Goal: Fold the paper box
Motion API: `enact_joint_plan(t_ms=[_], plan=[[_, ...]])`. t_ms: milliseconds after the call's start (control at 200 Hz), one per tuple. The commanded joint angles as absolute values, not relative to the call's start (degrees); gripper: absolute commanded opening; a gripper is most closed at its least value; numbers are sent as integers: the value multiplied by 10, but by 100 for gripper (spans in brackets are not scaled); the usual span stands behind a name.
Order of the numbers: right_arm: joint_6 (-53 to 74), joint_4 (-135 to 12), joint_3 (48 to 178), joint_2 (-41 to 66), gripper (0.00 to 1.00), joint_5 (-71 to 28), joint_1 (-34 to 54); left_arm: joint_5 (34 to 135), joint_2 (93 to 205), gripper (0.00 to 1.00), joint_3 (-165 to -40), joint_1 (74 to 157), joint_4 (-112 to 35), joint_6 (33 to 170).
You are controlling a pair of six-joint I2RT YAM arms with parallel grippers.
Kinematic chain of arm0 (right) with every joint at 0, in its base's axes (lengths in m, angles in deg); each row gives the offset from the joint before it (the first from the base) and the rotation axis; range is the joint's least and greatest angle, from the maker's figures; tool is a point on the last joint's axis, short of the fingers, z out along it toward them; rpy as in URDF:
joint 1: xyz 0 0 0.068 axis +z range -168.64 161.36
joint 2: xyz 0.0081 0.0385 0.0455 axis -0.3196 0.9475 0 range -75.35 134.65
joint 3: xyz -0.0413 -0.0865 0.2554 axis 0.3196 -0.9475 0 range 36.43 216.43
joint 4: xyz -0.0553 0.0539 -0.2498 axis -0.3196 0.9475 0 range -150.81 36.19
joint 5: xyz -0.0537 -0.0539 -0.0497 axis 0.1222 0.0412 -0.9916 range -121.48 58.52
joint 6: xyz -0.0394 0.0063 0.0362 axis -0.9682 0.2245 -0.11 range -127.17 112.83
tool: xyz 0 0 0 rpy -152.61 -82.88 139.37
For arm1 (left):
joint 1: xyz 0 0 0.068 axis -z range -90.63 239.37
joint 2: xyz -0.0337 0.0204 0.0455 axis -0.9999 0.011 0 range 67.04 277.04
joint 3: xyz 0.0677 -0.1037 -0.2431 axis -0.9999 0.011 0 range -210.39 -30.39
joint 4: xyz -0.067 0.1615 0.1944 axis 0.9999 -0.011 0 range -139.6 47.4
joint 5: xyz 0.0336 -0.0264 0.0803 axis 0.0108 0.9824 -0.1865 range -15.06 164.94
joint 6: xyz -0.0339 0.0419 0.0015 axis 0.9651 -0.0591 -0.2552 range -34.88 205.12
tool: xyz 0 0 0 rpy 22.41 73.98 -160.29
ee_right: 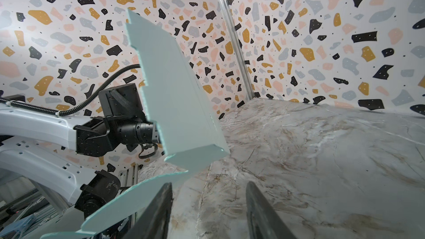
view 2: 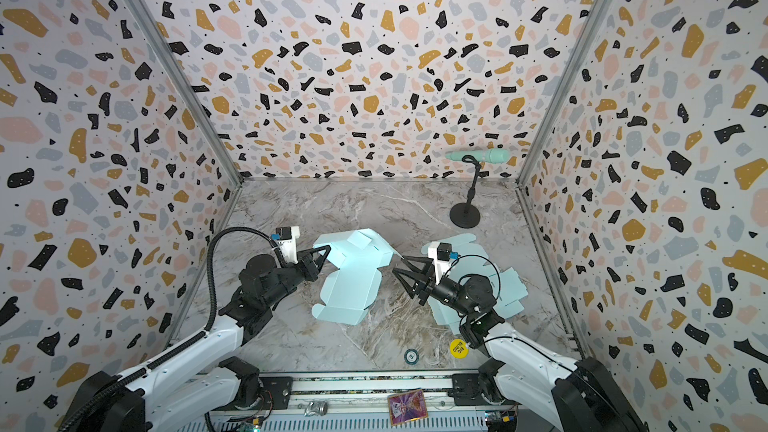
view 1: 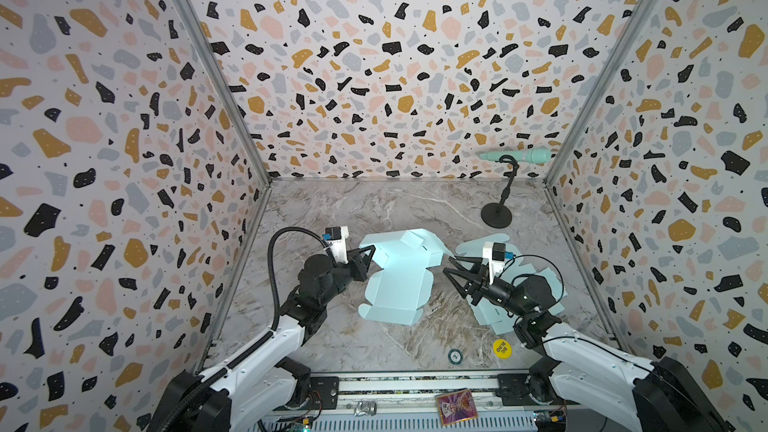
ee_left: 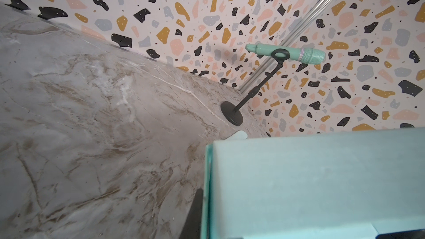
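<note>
Starting at the left, we see the left gripper (view 1: 367, 254) (view 2: 323, 254) pressed together on the paper box (view 1: 397, 280) (view 2: 352, 284), pinching the edge of its raised light-blue wall. In the left wrist view the paper box (ee_left: 317, 180) fills the space right in front of that gripper, one dark finger lying against its outer side. From this pinch the box stretches away toward the other gripper, so it sits between the two. Its far half is folded up, and its near half lies flat on the marble table (view 1: 374, 205) (view 2: 332, 205), closer to the robot's base than either gripper. Next comes the right gripper (view 1: 448, 265) (view 2: 399, 265) (ee_right: 209, 214), spread apart with nothing between its jaws. It is just beside the box's pointed side flap, and we cannot tell whether a fingertip touches that flap. In the right wrist view the paper box (ee_right: 179, 102) stands tilted ahead of the parted fingers (ee_right: 156, 214), with the left arm (ee_right: 57, 129) behind it. Beneath and behind the right gripper's wrist a second flat blank (view 1: 488, 315) (view 2: 513, 292) lies on the table. Well beyond this gripper, toward the back wall, a mint microphone (view 1: 517, 155) (view 2: 478, 156) (ee_left: 285, 52) rests on a black stand. Back toward the base from it are a yellow sticker (view 1: 502, 347) (view 2: 458, 347) and a small round token (view 1: 455, 356) (view 2: 411, 356)
</note>
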State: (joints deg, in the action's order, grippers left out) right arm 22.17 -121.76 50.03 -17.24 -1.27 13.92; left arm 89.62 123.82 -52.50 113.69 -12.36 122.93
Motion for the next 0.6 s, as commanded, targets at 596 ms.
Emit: enact_joint_plan(t_ms=[596], plan=[[229, -1305, 588, -39, 48, -9, 177, 921, 1251, 0, -515, 1134, -88, 1216]])
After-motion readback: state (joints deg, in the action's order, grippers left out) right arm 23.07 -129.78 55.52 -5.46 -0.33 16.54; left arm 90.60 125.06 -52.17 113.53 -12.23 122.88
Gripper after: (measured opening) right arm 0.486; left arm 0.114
